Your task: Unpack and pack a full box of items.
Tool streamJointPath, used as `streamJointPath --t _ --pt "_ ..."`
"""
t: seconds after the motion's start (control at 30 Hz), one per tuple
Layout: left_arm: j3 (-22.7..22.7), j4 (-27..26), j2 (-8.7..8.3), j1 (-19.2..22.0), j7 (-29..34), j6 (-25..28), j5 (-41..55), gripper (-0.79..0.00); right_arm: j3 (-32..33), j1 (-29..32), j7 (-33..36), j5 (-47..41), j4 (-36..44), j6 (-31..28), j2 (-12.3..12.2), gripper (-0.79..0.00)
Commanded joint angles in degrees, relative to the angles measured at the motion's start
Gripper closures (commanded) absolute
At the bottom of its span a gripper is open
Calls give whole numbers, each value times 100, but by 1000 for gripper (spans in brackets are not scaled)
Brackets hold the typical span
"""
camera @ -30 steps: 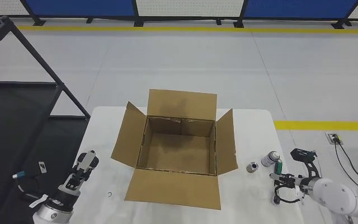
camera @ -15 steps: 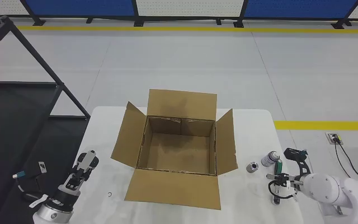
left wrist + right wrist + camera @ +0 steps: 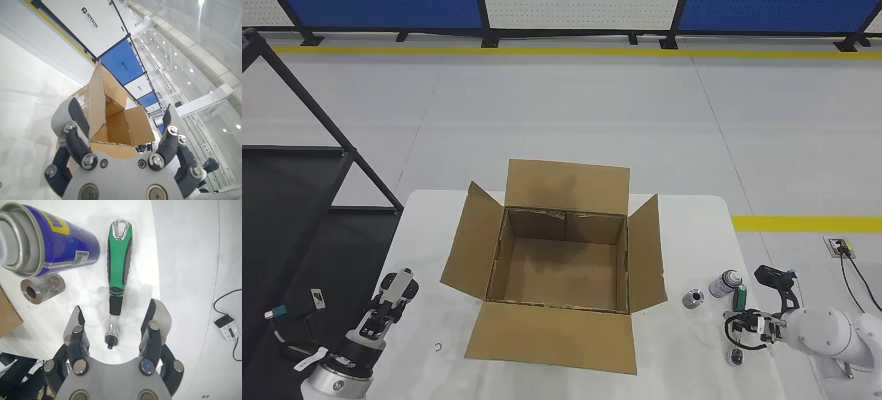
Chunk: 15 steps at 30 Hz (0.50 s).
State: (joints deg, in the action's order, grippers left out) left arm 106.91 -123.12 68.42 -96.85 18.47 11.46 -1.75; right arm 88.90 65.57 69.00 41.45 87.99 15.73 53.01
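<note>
The box (image 3: 560,262) sits mid-table (image 3: 682,215). At its 4 o'clock sits the metal cylinder (image 3: 694,297), the spray can (image 3: 726,283) just beyond it, and the ratchet (image 3: 117,275) beside the can. My right gripper (image 3: 115,311) straddles the ratchet's head, not touching it. My left gripper (image 3: 121,108) is at the box's 8 o'clock.

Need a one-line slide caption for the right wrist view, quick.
Open right claw facing the green-handled ratchet on the white table, beside a blue spray can and metal sleeve.
</note>
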Motion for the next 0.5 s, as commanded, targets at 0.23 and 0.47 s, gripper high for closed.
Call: streamJointPath --t 0.23,0.47 --pt "0 0 0 0 0 0 0 -785 -195 -204 132 36 -228 364 22 -459" --pt "0 0 0 0 0 0 0 -785 -306 -306 136 48 -352 467 33 -391"
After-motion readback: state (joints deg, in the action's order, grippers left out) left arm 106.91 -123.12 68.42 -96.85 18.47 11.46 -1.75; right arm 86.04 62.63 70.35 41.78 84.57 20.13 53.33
